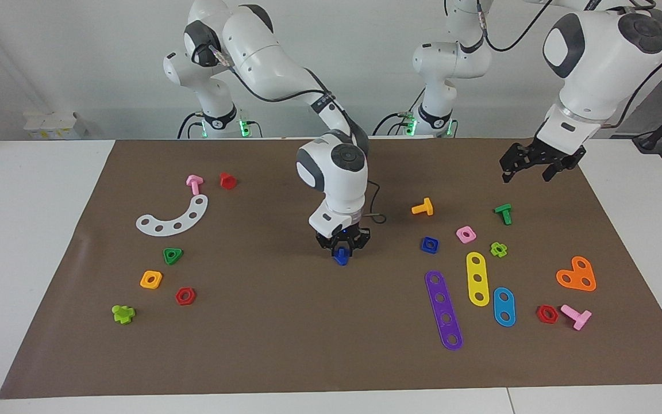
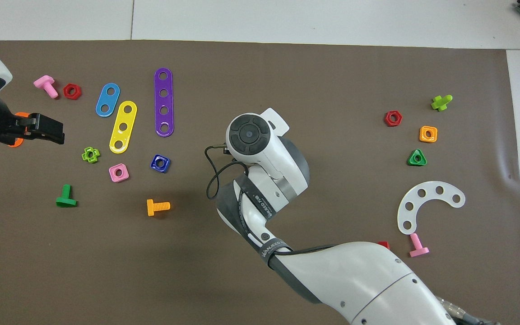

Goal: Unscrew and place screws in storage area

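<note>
- Closing around the dark-blue bolt [image 1: 341, 256] are my right gripper [image 1: 342, 251]'s jaws, mid-mat [image 1: 285, 345], bare mat all around.
- Its blue square nut [image 1: 429, 245] sits toward the left arm's end.
- Left gripper [image 1: 525, 170] waits, spread wide, above that end's mat edge.

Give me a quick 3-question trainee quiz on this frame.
1. True or false: the right gripper is down at the blue bolt mid-mat.
2. What does the left gripper hold? A) green bolt B) nothing C) pink nut
3. Which lies nearer the robots: the blue nut or the purple strip?

Key: 1 true; 2 B, it hangs open in the air, waiting, above the mat's edge at the left arm's end; 3 the blue nut.
</note>
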{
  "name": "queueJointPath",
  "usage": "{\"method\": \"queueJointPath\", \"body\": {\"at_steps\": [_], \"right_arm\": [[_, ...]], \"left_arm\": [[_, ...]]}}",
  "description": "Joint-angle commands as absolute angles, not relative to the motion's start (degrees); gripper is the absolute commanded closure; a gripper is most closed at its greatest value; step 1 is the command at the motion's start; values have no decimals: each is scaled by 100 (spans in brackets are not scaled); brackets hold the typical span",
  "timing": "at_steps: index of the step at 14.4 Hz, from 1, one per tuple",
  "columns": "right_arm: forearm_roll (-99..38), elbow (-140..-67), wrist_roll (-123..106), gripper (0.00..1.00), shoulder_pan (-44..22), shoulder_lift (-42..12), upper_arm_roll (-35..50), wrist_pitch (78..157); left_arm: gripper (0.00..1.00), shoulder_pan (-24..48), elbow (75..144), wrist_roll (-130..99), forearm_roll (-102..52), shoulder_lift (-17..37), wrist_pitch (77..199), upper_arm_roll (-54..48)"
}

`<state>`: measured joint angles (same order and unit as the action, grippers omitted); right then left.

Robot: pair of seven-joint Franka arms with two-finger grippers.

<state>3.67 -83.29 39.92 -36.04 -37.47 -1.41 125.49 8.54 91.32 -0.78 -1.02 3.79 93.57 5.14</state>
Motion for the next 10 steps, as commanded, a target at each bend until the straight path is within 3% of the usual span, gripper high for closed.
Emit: {"method": "queueJointPath", "body": {"at_steps": [1,10], "right_arm": [[457,-8446,3937,55,-3604,-3630,-132,12595],[457,-8464,3955,57,-3604,-3639,-132,12709]], "left_arm": [[0,844,9316,-35,-9,211,9369,519],[0,844,9316,-35,-9,211,9369,519]]}}
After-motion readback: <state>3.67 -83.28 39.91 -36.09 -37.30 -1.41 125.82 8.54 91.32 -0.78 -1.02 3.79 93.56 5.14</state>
